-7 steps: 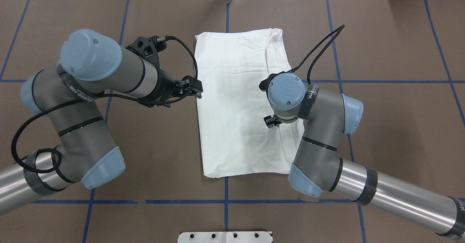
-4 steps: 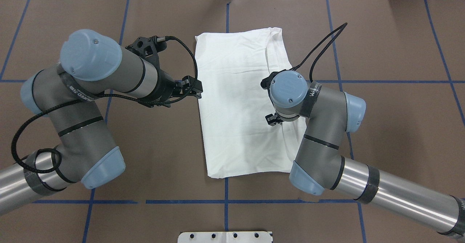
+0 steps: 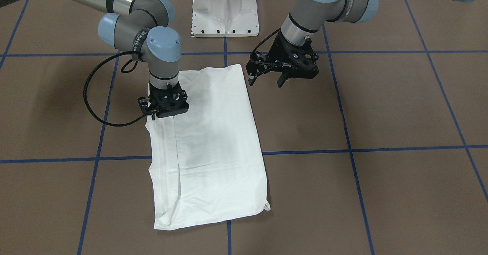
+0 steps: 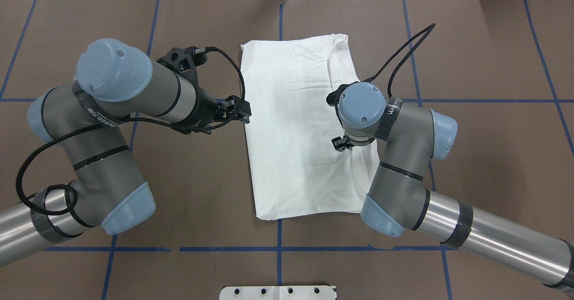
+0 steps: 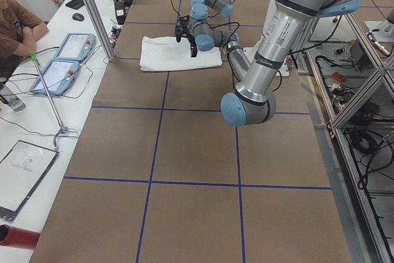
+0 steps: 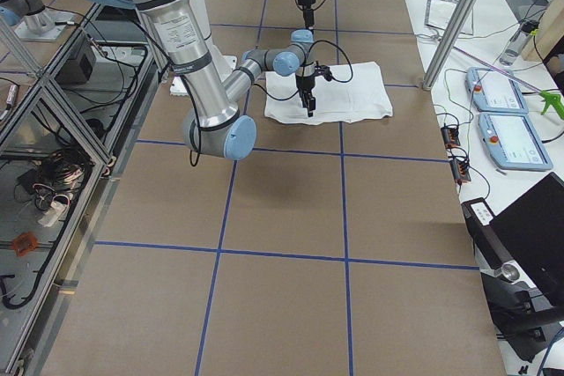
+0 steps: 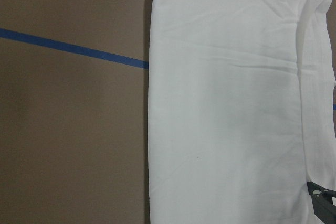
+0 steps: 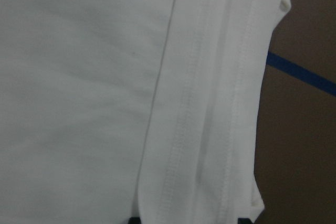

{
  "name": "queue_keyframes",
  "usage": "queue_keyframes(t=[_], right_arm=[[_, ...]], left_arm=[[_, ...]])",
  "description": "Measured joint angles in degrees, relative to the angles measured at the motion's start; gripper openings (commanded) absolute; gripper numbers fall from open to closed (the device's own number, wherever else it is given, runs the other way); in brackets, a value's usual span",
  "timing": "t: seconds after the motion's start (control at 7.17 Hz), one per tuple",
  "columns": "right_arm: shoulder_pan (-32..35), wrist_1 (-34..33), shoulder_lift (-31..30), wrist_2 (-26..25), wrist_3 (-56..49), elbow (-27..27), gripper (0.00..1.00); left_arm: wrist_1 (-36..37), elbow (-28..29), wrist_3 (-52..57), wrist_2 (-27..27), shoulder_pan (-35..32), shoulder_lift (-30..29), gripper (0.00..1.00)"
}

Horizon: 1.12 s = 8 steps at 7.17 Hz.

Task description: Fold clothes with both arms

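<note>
The white shirt lies folded into a long rectangle in the middle of the brown table. My right gripper points straight down and is closed on the layered edge on the shirt's right side. The right wrist view shows those stitched hems close up. My left gripper hovers open just off the shirt's left edge, near the middle of its length, touching nothing. One of its fingertips shows beside the cloth.
The white pedestal stands at the near table edge between the arms. Blue tape lines grid the brown surface. A person sits at a side desk with two pendants, beyond the table's far edge.
My right gripper has slid to the right and slightly away from my base, dragging the shirt's near end a little to the right. The left arm has barely moved.
</note>
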Motion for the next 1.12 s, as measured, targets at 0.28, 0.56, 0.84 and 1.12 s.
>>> queue_keyframes(t=[0.28, 0.56, 0.84, 1.12], right_arm=[[0.3, 0.1, -0.7, 0.0, -0.3, 0.2, 0.69], [1.2, 0.2, -2.1, 0.1, -0.8, 0.9, 0.71], [2.9, 0.4, -4.8, 0.2, -2.9, 2.5, 0.75], [4.3, 0.6, -6.7, 1.0, -4.0, 4.4, 0.92]], left_arm=[[0.0, 0.0, 0.0, 0.0, 0.1, 0.0, 1.00], [0.0, 0.0, 0.0, 0.0, 0.1, -0.1, 1.00], [0.0, 0.0, 0.0, 0.0, 0.3, -0.1, 1.00], [0.0, -0.1, -0.1, 0.1, 0.5, -0.1, 1.00]])
